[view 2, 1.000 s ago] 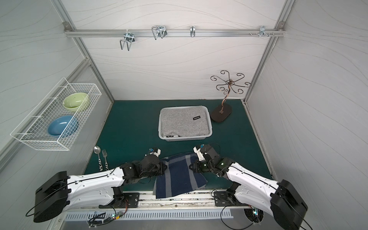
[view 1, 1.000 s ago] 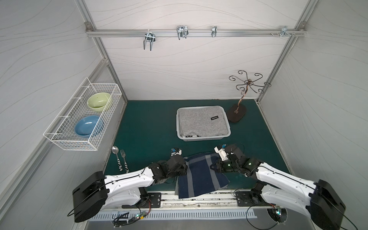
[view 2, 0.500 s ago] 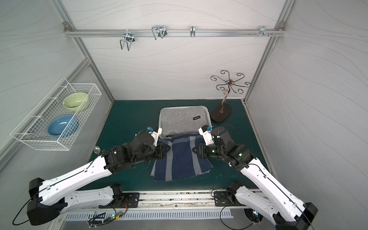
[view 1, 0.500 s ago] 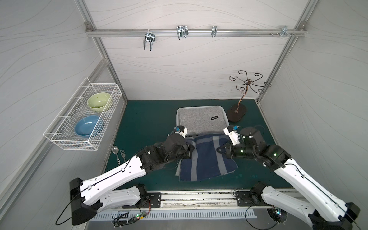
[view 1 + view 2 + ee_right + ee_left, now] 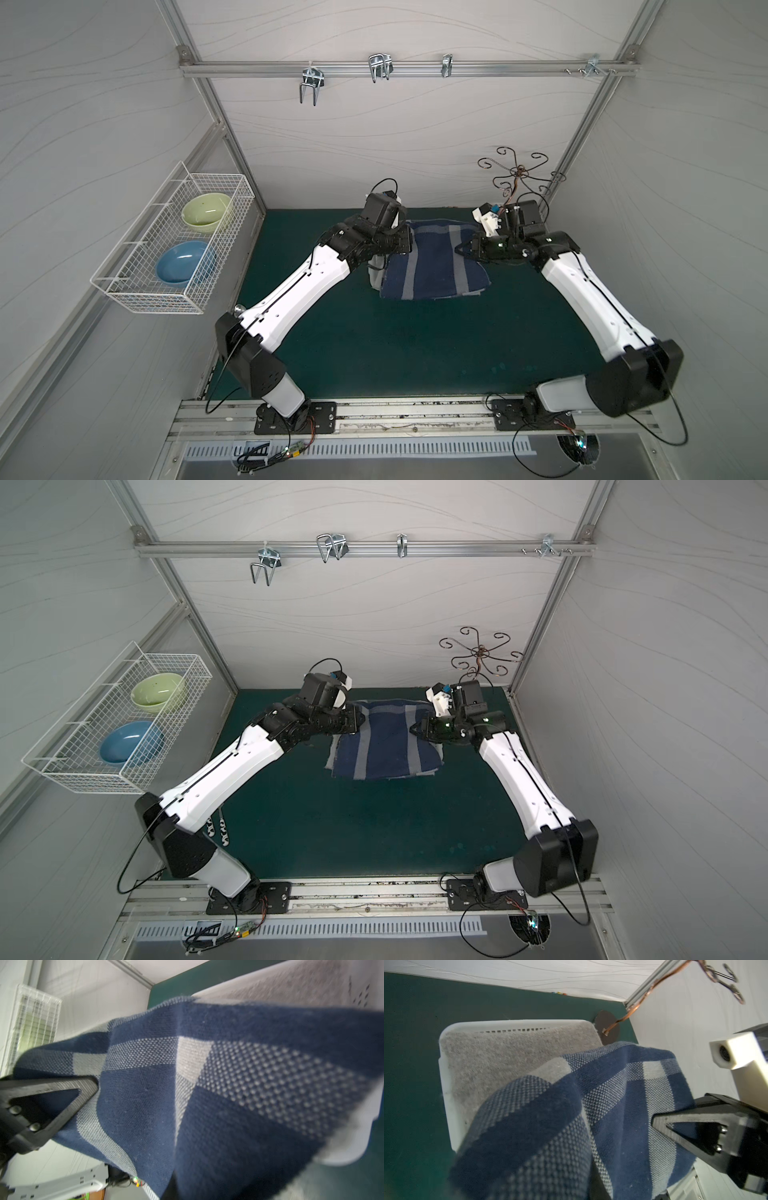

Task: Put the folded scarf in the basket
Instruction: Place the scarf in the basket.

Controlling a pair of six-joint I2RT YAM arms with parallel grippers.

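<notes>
The blue striped folded scarf [image 5: 434,266] hangs in the air over the white basket [image 5: 446,1088] at the far middle of the green mat [image 5: 395,353]. The left gripper [image 5: 409,248] is clamped on its left edge and the right gripper [image 5: 462,250] on its right edge. The scarf's loose near end sags toward the basket's near rim, so a release here could leave it draped outside, and uneven letting-go could open the fold.

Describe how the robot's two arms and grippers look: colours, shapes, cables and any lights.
The left arm and right arm match: white shells on the long links, black joints, thin black cables alongside. White camera blocks sit on the wrists. The left gripper and right gripper are black; their fingers are hollow triangles with screws. A green light glows near the right wrist.
</notes>
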